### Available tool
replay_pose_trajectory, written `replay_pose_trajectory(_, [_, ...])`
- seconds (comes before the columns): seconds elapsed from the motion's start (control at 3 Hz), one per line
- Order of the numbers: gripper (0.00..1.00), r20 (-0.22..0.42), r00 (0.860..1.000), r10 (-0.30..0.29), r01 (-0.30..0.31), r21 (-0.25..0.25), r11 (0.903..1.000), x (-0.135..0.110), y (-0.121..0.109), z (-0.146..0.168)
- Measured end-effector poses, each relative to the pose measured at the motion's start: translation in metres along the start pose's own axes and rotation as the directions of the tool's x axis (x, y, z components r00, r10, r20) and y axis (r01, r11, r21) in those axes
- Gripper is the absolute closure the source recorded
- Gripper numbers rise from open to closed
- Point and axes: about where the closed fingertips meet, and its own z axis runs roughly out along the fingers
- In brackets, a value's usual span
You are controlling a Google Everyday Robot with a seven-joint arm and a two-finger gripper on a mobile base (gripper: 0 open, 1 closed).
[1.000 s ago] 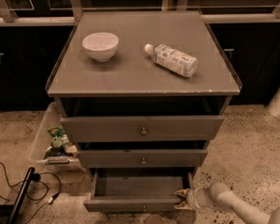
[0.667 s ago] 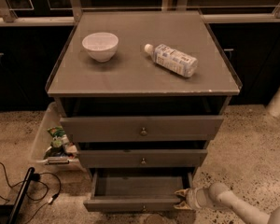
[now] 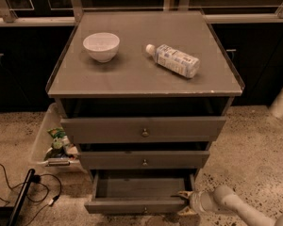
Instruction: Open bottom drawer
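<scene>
The bottom drawer (image 3: 137, 205) is a grey wooden drawer at the foot of the cabinet. It stands pulled out, and its dark inside shows. Its small brass knob (image 3: 145, 211) is barely visible at the lower frame edge. My gripper (image 3: 185, 202) is at the drawer's front right corner, with one finger (image 3: 183, 194) over the top edge of the front and the other (image 3: 187, 212) below it. The white arm (image 3: 240, 206) runs off to the lower right.
Above are the mid-sized drawer (image 3: 144, 160) and the tallest drawer (image 3: 143, 129), both slightly out. A white bowl (image 3: 101, 46) and a lying plastic bottle (image 3: 173, 60) rest on the cabinet top (image 3: 132, 76). A bin of packets (image 3: 54, 145) and black cables (image 3: 23, 192) lie on the floor at left.
</scene>
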Motion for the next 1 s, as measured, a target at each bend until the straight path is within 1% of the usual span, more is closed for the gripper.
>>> replay_pose_trajectory(0.33, [0.6,0.034,0.999,0.008,-0.007,-0.03,0.9995,0.0065,0.0318,-0.0051])
replay_pose_trajectory(0.67, [0.83,0.034,0.999,0.008,-0.007,-0.03,0.9995,0.0034,0.0305,-0.0078])
replay_pose_trajectory(1.0, [1.0,0.039,0.999,0.003,-0.002,-0.033,0.9995,0.0016,0.0373,-0.0107])
